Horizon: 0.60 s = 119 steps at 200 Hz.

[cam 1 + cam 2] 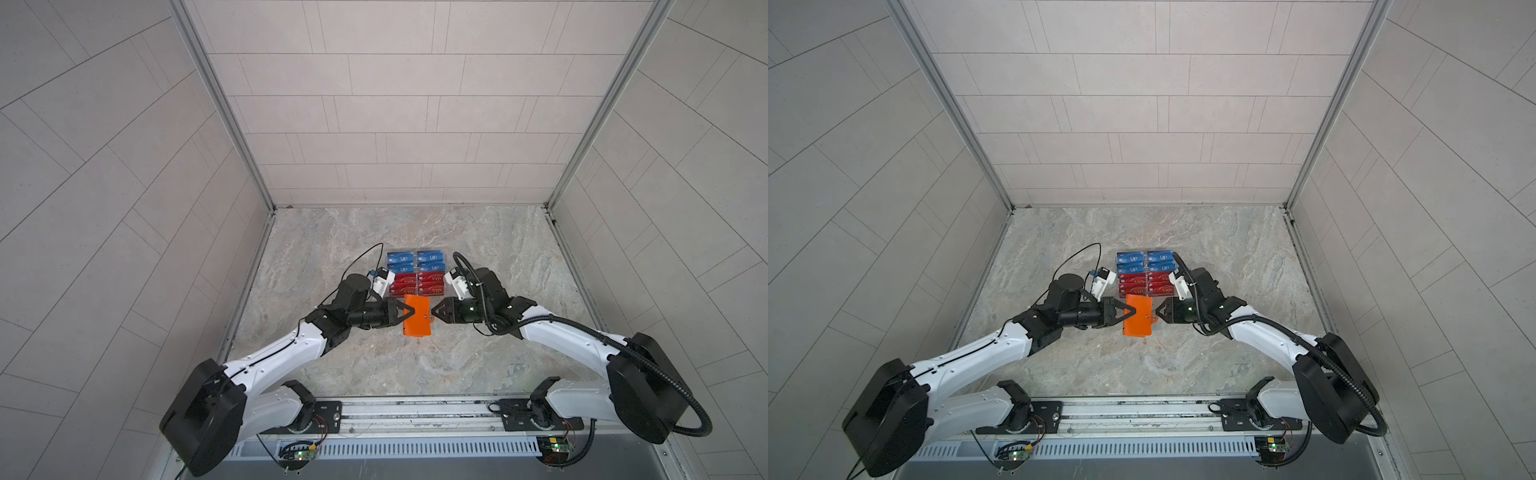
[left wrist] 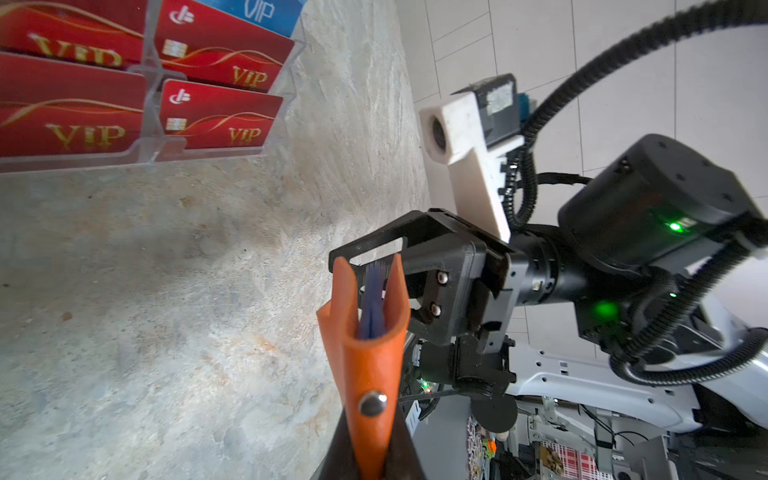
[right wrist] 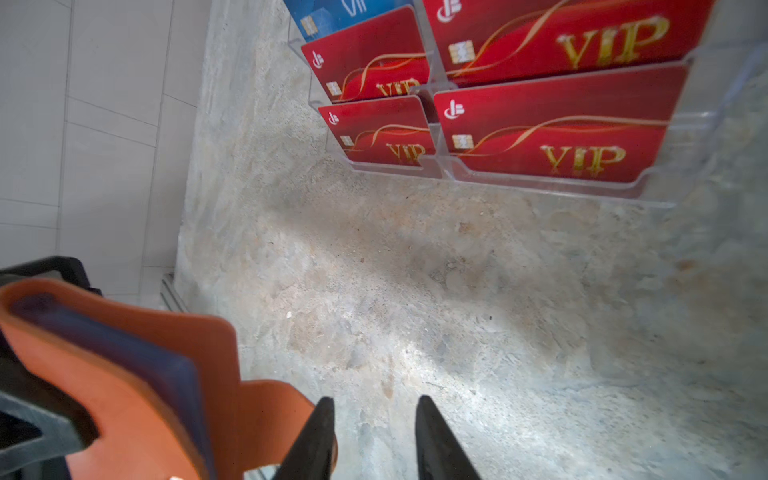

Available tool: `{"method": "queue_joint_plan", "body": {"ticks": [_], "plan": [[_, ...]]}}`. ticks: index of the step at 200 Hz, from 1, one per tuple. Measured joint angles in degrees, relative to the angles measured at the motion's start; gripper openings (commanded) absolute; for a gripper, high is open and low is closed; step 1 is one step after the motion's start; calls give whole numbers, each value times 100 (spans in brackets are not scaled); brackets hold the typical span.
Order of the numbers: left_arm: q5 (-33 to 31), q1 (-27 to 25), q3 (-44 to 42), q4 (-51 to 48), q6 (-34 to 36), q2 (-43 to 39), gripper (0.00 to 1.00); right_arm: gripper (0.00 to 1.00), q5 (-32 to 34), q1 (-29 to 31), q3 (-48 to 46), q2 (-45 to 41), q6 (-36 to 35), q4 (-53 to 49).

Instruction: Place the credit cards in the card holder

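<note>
Credit cards: flat, VIP-lettered, standing tilted in clear tiered rack, 2 columns. Blue cards with white lettering in far tiers; red cards with gold lettering and chip in near tiers.

Card holder: orange, book-like, just in front of rack's near edge, broad face up in both top views, left edge pinched by left gripper. Covers slightly parted, dark blue leaves between them. Metal snap stud showing. Tab sticks out on right side.
</note>
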Motion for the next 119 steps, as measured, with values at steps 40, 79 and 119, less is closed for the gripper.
{"method": "queue_joint_plan", "body": {"ticks": [40, 79, 119], "plan": [[269, 2, 0, 505, -323, 2, 0, 55, -490, -46, -173, -378, 138, 562], [415, 2, 0, 824, -560, 0, 0, 56, -1032, -358, -706, -636, 358, 1246], [428, 2, -4, 870, -647, -59, 0, 56, -1423, -568, -885, -826, 492, 1521]]}}
